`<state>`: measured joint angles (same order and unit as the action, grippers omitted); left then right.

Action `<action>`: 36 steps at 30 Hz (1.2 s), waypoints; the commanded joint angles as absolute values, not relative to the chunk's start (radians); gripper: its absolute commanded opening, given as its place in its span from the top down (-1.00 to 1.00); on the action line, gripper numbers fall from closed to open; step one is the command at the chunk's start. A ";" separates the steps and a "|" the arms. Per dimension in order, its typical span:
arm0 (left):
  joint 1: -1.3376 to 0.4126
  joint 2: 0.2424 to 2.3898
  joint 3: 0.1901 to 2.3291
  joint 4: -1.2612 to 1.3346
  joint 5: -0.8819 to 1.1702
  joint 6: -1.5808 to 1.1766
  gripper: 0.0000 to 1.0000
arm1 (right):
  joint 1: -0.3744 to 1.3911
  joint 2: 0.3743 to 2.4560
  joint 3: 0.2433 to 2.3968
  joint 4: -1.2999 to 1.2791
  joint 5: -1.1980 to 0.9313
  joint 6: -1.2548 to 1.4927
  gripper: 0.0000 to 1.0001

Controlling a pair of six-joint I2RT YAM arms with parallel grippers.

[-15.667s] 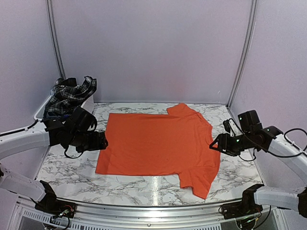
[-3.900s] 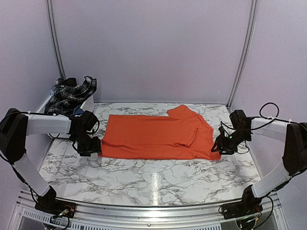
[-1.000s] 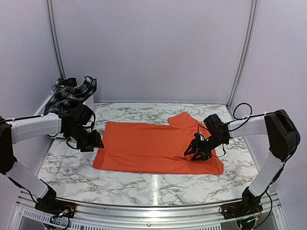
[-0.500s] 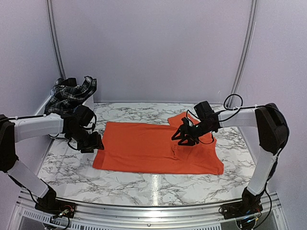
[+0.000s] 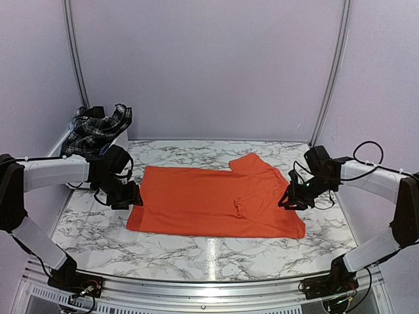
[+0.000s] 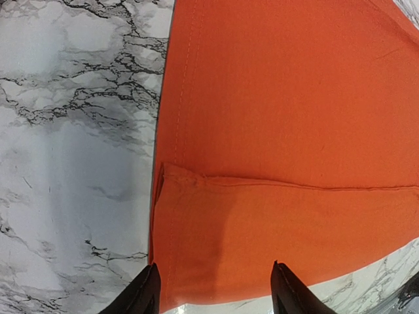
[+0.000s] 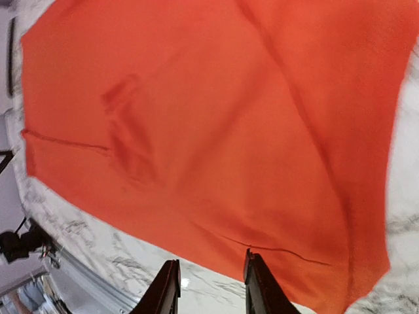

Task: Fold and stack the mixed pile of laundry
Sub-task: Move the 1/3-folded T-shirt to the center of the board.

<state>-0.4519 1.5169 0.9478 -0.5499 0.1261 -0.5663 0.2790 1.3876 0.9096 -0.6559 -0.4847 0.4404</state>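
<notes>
Top external: we look from above and behind the arm bases (image 5: pixel 72 280), toward the back wall (image 5: pixel 209 65), far enough to hold the whole marble table (image 5: pixel 196 252). Left wrist: we look close down on the orange T-shirt (image 6: pixel 294 118), its left edge. Right wrist: close on its right side. All three share that shirt.

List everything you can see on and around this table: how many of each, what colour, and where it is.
orange T-shirt: one, bright orange, folded flat in the middle of the table.
plaid cloth: one, black and white, heaped in the bin.
bin: one, white, far left corner.
table: one, white and grey marble, under the shirt.
left gripper: one, black, open at the shirt's left edge.
right gripper: one, black, closing at the shirt's right edge.
</notes>
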 commanded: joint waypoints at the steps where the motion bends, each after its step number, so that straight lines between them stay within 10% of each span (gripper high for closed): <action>1: -0.454 1.532 0.974 -0.547 0.135 -0.545 -0.20 | 0.222 1.354 0.857 -0.840 -0.290 0.367 0.45; 20: -0.460 1.746 1.126 -0.531 0.113 -0.419 -0.06 | 0.269 1.612 1.008 -0.657 -0.391 0.312 0.51; 36: -0.558 1.618 0.821 -0.529 0.064 -0.554 0.21 | 0.277 1.607 0.812 -0.677 -0.383 0.290 0.51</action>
<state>-0.5232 1.6520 0.9092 -0.4568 0.0727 -0.4950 0.2646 1.6260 0.8776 -0.6281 -0.3824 0.3012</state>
